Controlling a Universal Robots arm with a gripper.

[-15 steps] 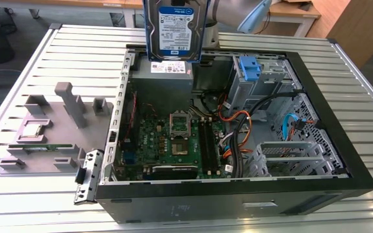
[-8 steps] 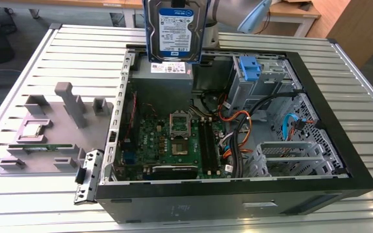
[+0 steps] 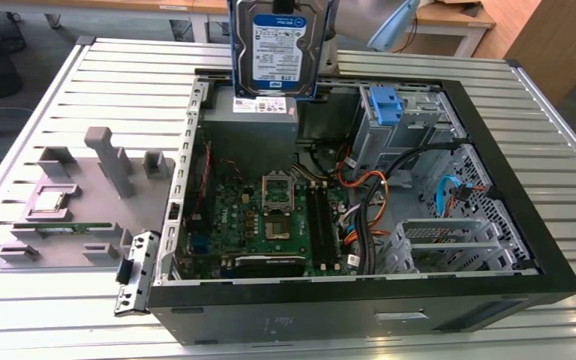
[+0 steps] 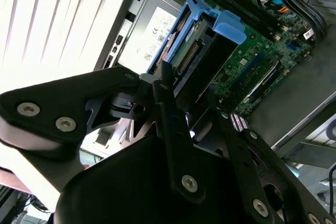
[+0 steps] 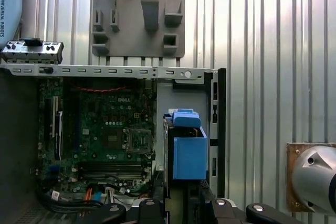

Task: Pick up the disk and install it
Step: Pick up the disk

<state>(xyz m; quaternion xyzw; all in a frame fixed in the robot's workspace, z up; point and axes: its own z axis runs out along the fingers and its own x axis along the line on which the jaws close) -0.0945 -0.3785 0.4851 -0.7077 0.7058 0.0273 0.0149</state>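
Exterior view
- Disk: the disk [image 3: 276, 49] hangs upright in the air over the far wall of the open computer case [image 3: 528, 247], above the grey power supply [image 3: 258, 127].
- Facing: its white-and-blue label is turned to the camera and its long axis is vertical.
- Case: it lies open on the slatted bench [image 3: 68, 330]. Inside are the motherboard [image 3: 268, 217], bundled cables and a blue bracket [image 3: 393, 105] in the far drive bay.
- Tray: a grey fixture tray [image 3: 78, 202] sits on the bench on the exterior view's left of the case. It holds a small square chip [image 3: 48, 201] and a memory stick [image 3: 56, 229].

Second wrist view
- Fingers: the black fingers [image 4: 172, 114] pinch the disk [image 4: 202, 64] between them, one on each flat face, near its connector end.
- Pointing: the connector end faces the camera and the far end, capped by the blue carrier [image 4: 226, 24], points down into the case.

First wrist view
- Disk: the disk [image 5: 186, 153] is seen end-on with its blue rails. It hangs between the fingers [image 5: 149, 209], over the power supply and just inside the case's side wall, with the motherboard [image 5: 105, 129] beside it.
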